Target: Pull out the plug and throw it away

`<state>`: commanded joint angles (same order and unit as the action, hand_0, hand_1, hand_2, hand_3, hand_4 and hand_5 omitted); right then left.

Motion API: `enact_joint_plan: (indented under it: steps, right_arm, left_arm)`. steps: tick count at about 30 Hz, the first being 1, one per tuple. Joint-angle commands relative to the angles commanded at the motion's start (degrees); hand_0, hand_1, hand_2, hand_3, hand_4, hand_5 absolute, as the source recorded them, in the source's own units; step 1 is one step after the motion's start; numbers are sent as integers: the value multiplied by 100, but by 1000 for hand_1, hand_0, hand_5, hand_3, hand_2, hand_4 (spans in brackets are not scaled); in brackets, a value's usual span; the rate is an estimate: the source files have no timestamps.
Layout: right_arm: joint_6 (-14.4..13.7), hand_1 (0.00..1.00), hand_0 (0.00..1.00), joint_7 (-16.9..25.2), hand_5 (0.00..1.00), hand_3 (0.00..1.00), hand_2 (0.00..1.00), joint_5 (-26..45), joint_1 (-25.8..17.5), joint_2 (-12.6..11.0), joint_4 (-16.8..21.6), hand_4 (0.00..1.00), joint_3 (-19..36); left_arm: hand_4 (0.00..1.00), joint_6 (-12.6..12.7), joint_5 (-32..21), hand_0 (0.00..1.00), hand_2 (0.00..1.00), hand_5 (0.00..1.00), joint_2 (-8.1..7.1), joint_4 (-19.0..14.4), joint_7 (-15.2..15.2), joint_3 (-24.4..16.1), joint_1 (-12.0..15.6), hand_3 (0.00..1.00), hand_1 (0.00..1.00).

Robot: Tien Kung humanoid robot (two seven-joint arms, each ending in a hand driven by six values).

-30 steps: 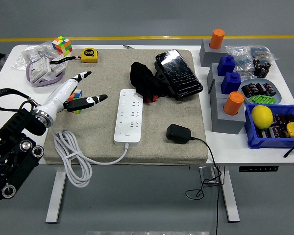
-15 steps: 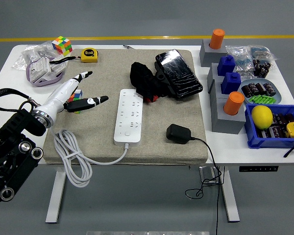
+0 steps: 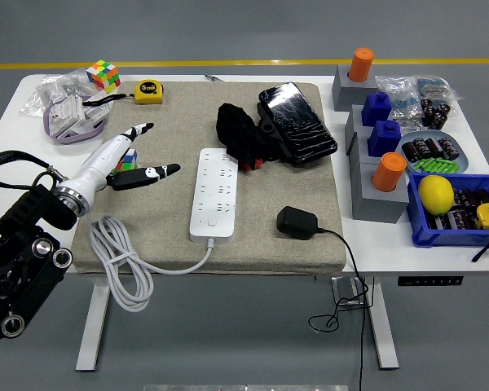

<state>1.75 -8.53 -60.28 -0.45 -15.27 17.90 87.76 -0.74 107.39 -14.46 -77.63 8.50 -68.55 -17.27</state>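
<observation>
Left hand hangs over the left part of the beige mat, fingers released and spread, grasping nothing; tips point toward the power strip but stay apart from it. A small colour cube lies partly hidden under the hand. Right hand out of view.

Power strip: white, lying lengthwise at mat centre, no plug seated in its sockets. Its white cable leaves the near end, curls left and loops over the mat's near-left edge, hanging past the desk edge.

Black plug adapter lies loose on the mat, right of the strip's near end, near the mat's near-right corner. Its thin black cord runs over the near desk edge and dangles below.

Open room: bare mat between hand and strip, and between strip and adapter. Far side of mat taken by black cloth and a dark wrapped slab. Right strip of desk crowded: grey blocks with orange and blue pegs, blue bin holding a lemon.
</observation>
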Motion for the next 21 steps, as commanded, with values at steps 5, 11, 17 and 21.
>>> enact_joint_plan:
  steps: [5, 11, 17, 21]
  right_arm:
    - [14, 645, 569, 9, 483, 565, 669, 33, 58, 39, -7, 966, -51]
    - [39, 645, 569, -31, 484, 565, 669, -74, 33, 12, -64, 966, 95]
    - [22, 646, 568, -25, 485, 566, 669, -100, 77, -32, -96, 966, 131]
    - [35, 645, 568, -8, 485, 566, 669, -60, 72, -8, -104, 966, 102]
  left_arm:
    - [998, -3, 17, 998, 998, 736, -77, -24, 1, 3, -26, 998, 998]
    - [998, -3, -21, 998, 998, 737, -98, -1, -6, 43, -161, 998, 998]
    - [998, -139, -28, 998, 998, 737, -87, -5, 25, -4, -133, 998, 998]
    - [998, -151, -36, 998, 998, 736, -68, -8, 21, 5, -148, 998, 998]
